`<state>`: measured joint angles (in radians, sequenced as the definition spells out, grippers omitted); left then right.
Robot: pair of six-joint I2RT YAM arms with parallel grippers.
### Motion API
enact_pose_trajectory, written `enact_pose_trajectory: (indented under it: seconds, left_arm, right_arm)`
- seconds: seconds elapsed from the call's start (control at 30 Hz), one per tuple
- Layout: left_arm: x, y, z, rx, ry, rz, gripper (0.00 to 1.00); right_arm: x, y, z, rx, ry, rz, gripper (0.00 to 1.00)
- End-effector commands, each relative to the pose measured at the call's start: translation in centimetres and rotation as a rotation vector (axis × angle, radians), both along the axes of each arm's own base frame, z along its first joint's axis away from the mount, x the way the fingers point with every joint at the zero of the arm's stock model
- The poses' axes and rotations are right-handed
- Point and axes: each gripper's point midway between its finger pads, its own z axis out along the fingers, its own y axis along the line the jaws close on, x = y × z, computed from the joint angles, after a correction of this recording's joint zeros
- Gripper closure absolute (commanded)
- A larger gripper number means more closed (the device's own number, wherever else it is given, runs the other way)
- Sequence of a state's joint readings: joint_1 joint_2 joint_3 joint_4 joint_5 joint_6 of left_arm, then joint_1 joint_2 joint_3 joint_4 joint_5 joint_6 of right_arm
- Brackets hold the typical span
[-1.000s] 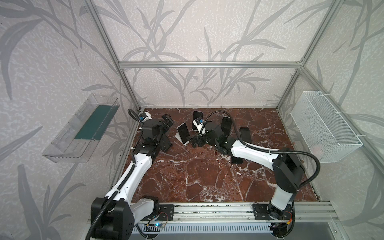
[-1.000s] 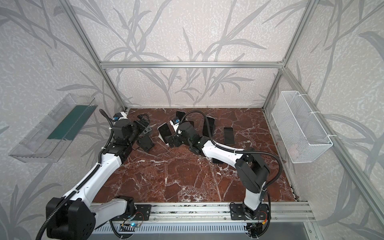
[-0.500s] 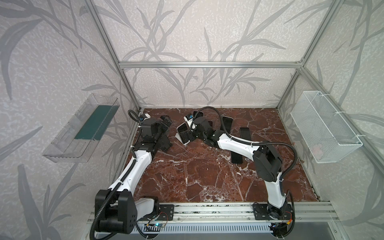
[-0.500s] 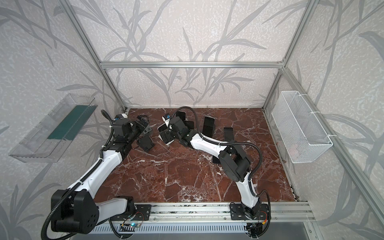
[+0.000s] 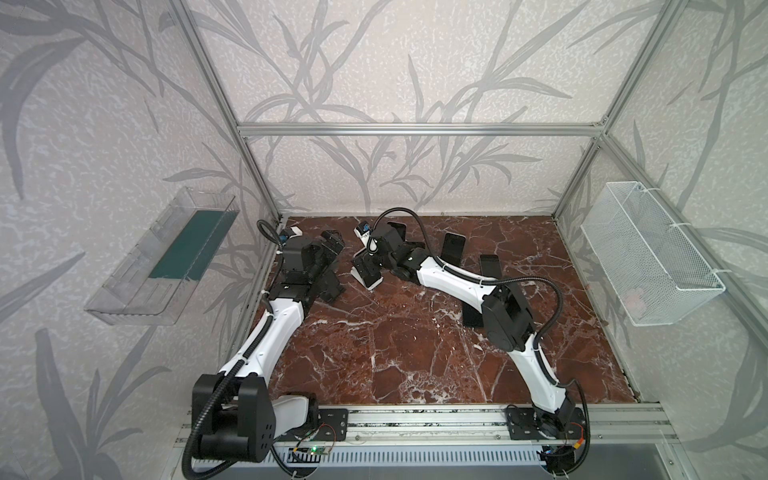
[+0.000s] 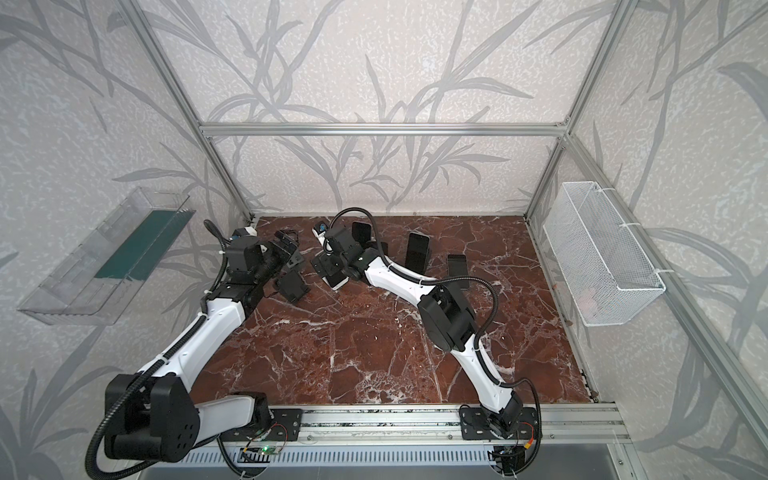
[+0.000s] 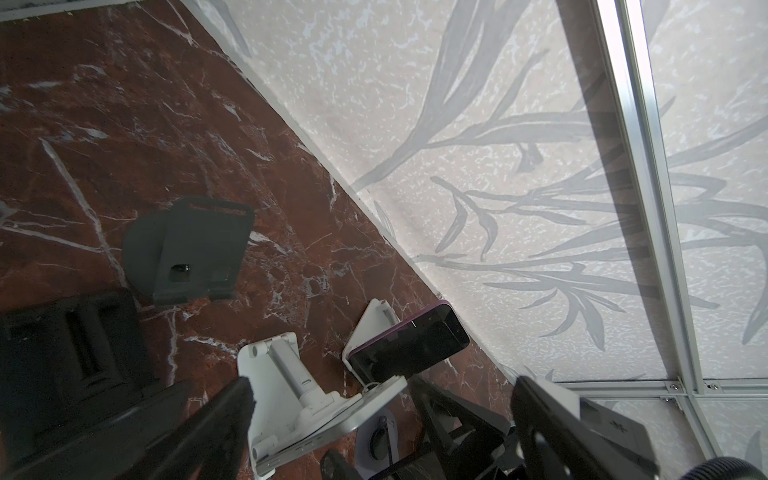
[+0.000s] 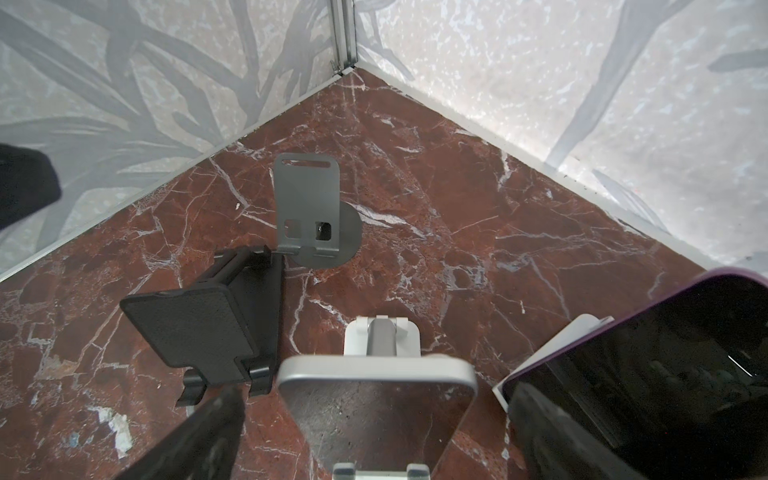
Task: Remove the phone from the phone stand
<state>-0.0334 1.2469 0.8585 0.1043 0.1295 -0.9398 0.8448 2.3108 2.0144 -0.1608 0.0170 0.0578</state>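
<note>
A silver-edged phone [image 8: 374,372] with a dark screen leans on a white phone stand [image 8: 380,336] at the back left of the marble floor; both top views show it [image 5: 369,277] [image 6: 336,277]. My right gripper [image 8: 376,415] is open, its fingers either side of the phone with a gap on each side. In a top view the right gripper [image 5: 368,266] hangs just over the phone. My left gripper [image 7: 382,384] is open and empty, looking at the back of the same stand [image 7: 286,374]; in a top view it [image 5: 330,247] sits left of the stand.
A purple-cased phone [image 8: 665,365] on another white stand stands close beside the right finger. A black stand [image 8: 199,328] and a grey round-based stand [image 8: 309,216] are empty. More dark phones [image 5: 452,248] [image 5: 489,266] stand further right. The back wall and left wall are near.
The right arm has swung left and back, bringing its open gripper round the silver-edged phone. The left gripper has stayed about where it was.
</note>
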Motion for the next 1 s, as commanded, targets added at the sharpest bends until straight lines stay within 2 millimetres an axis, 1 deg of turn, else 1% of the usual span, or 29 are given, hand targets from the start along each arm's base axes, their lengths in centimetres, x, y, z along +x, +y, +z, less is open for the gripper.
enact_pose_trajectory:
  seconds: [0.0, 0.13, 0.27, 0.4, 0.5, 0.57, 0.73, 0.87, 0.97]
  left_arm:
    - [0.6, 0.2, 1.2, -0.031, -0.033, 0.001, 0.03]
    - [0.7, 0.3, 1.4, -0.049, -0.042, -0.002, 0.04]
    - [0.7, 0.6, 1.2, -0.057, -0.038, 0.004, 0.06]
    - [0.9, 1.0, 0.8, -0.075, -0.029, 0.013, 0.06]
    - [1.1, 1.0, 0.7, -0.097, -0.028, 0.008, 0.07]
    - [1.1, 1.1, 0.8, -0.104, -0.03, 0.007, 0.09]
    - [1.0, 1.3, 1.0, -0.104, -0.037, 0.012, 0.09]
    - [1.0, 1.5, 0.9, -0.104, -0.035, 0.015, 0.1]
    - [1.1, 1.6, 0.8, -0.105, -0.035, 0.018, 0.1]
  right_arm:
    - [0.4, 0.3, 0.1, -0.016, 0.005, -0.003, 0.01]
    - [1.3, 0.2, -0.3, -0.021, 0.008, -0.028, 0.01]
    - [1.6, 0.6, -0.5, -0.009, 0.017, -0.026, 0.01]
    - [1.6, 1.1, -1.2, -0.007, 0.04, -0.012, 0.0]
    - [1.8, 1.0, -1.9, -0.011, 0.047, -0.028, 0.01]
    - [1.9, 1.1, -1.9, 0.01, 0.054, -0.043, 0.03]
    - [2.4, 1.1, -2.3, 0.026, 0.068, -0.081, 0.13]
    - [2.4, 1.1, -2.8, 0.035, 0.068, -0.086, 0.2]
    - [2.4, 1.2, -2.7, 0.046, 0.058, -0.085, 0.26]
